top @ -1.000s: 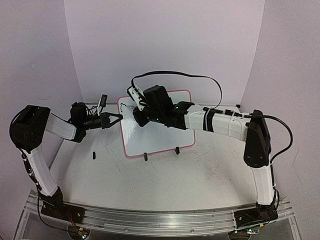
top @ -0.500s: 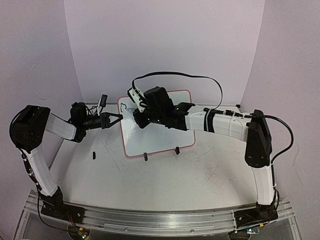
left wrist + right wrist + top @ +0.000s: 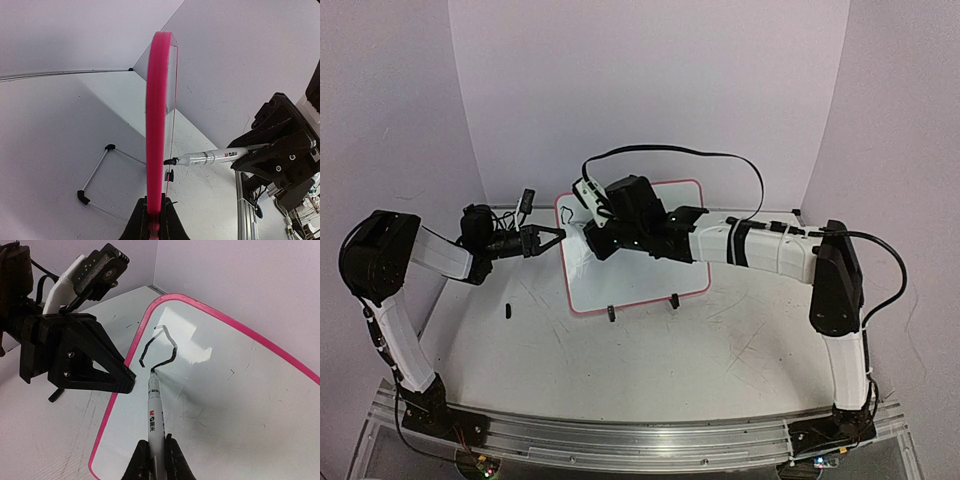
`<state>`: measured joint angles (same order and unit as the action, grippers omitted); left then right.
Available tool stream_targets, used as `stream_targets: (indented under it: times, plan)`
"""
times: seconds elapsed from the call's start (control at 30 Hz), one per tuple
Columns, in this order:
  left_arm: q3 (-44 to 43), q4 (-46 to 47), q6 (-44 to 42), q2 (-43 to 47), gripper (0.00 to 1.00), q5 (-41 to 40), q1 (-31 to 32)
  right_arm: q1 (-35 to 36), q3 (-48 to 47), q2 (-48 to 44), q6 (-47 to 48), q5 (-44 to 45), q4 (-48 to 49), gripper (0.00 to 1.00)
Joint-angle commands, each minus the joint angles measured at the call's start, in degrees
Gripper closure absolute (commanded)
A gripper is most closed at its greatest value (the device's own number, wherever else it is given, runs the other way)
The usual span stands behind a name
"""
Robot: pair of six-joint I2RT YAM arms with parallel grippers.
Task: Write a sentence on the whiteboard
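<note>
While left fingers (image 3: 134,226) pinch the pink-rimmed whiteboard (image 3: 225,390), right fingers (image 3: 137,466) pinch a slim marker (image 3: 154,422).

Left arm (image 3: 400,340): upper link rises from the base leaning outward, elbow high at far left, forearm reaching right, roughly level. Left gripper (image 3: 550,238) points right, fingers pinched on the board (image 3: 156,125) edge. Right arm (image 3: 840,350): upper link near upright, forearm stretched long to the left. Right gripper (image 3: 594,238) angled down-left, fingers closed round a pen (image 3: 154,415). Grippers near each other, not touching.
</note>
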<state>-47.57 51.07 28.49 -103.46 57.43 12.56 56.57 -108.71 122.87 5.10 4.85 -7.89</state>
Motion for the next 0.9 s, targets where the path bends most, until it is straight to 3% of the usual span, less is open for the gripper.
stream_targets:
  times: [0.0,0.53,0.87]
  plan:
    - [-1.59,1.78,-0.78,1.32,1.0,1.66,0.27,0.65,-1.13,0.26,-0.97,-0.8,-0.01,1.0]
    - [-1.94,1.76,-0.68,1.23,1.0,1.81,0.24,0.87,-4.32,0.24,-0.63,0.03,-1.61,1.0]
    - [-1.87,1.77,-0.72,1.29,1.0,1.92,0.24,-0.22,2.7,-7.14,-0.44,1.48,3.23,1.0]
